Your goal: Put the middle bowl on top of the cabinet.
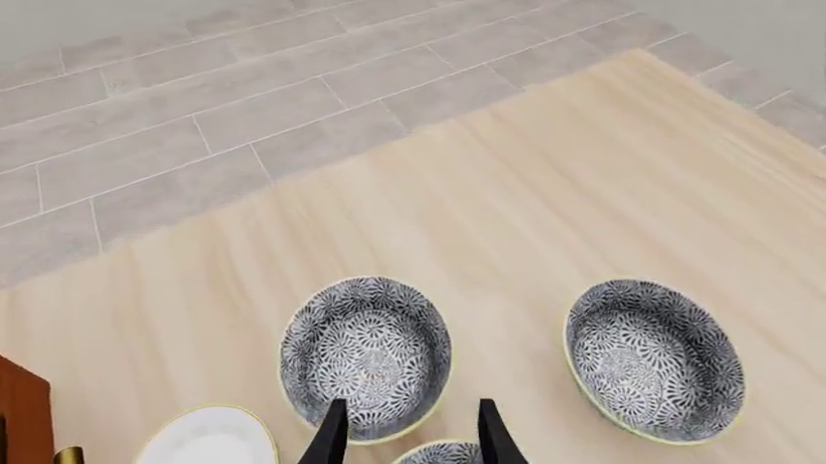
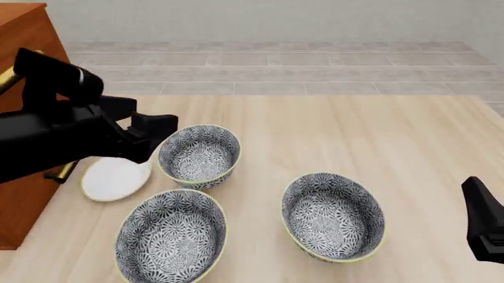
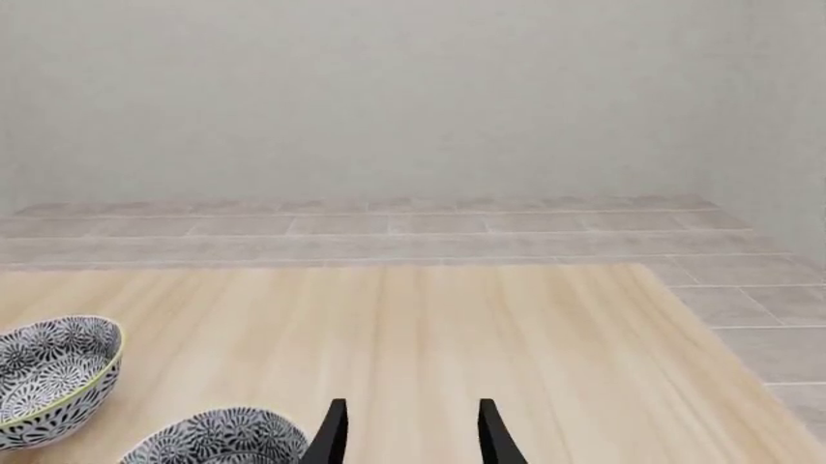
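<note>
Three alike floral bowls stand on the table. The middle bowl point(image 2: 199, 156) point(image 1: 366, 356) point(image 3: 52, 379) is the far one, beside the white saucer point(image 2: 115, 177). One twin point(image 2: 172, 237) sits nearer and another point(image 2: 333, 216) point(image 1: 655, 360) to the right. The reddish-brown cabinet point(image 2: 28, 71) point(image 1: 23, 411) stands at the left edge. My left gripper point(image 2: 156, 138) point(image 1: 410, 411) hovers open and empty above the saucer, just left of the middle bowl. My right gripper point(image 2: 475, 194) point(image 3: 410, 411) stays open and empty low at the right, away from all bowls.
The saucer point(image 1: 207, 437) lies between the cabinet and the bowls. Brass handles point(image 2: 61, 172) stick out from the cabinet's front toward the saucer. The table's far edge point(image 2: 315, 96) borders a grey tiled floor. Bare wood stretches behind the right bowl and to its right.
</note>
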You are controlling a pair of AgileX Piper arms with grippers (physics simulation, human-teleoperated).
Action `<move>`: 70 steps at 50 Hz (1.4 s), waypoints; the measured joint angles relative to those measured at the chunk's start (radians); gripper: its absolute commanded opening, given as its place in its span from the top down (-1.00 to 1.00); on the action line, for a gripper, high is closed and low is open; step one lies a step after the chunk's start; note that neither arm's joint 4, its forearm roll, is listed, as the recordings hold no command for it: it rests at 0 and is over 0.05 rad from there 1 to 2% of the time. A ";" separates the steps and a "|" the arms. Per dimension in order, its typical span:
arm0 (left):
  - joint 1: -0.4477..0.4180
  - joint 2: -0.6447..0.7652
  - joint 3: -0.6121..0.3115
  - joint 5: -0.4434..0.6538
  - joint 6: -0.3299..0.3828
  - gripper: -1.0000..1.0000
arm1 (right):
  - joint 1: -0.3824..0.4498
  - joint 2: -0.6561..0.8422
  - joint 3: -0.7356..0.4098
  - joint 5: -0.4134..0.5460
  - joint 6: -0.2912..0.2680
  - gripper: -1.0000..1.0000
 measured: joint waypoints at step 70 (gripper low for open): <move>-0.180 0.359 -0.249 0.043 -0.086 -1.00 | 0.008 -0.012 0.001 -0.008 0.027 -1.00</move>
